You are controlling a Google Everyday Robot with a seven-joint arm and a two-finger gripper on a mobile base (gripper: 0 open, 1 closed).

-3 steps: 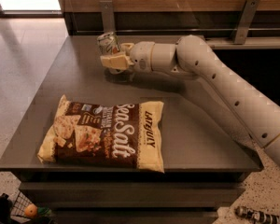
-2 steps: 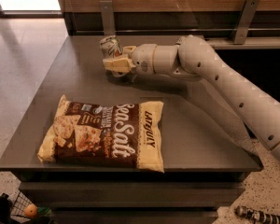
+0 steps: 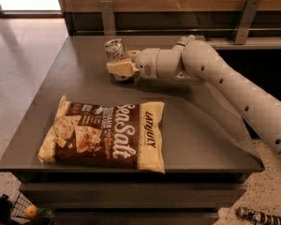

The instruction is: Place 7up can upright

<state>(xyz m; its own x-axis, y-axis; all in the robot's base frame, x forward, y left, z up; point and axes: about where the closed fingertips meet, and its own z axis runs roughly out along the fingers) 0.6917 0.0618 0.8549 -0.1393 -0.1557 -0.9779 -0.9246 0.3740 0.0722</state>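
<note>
Chip bag [image 3: 107, 135] lies flat at the front of the table [image 3: 75, 78], well apart from the work; farther back the gripper [image 3: 122, 68] pinches the 7up can [image 3: 114, 49] low on its body, nearly upright, probably so its base seats flat.

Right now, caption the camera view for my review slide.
Gripper grasps the 7up can at the grey table, far side; chip bag lies in front.
</note>
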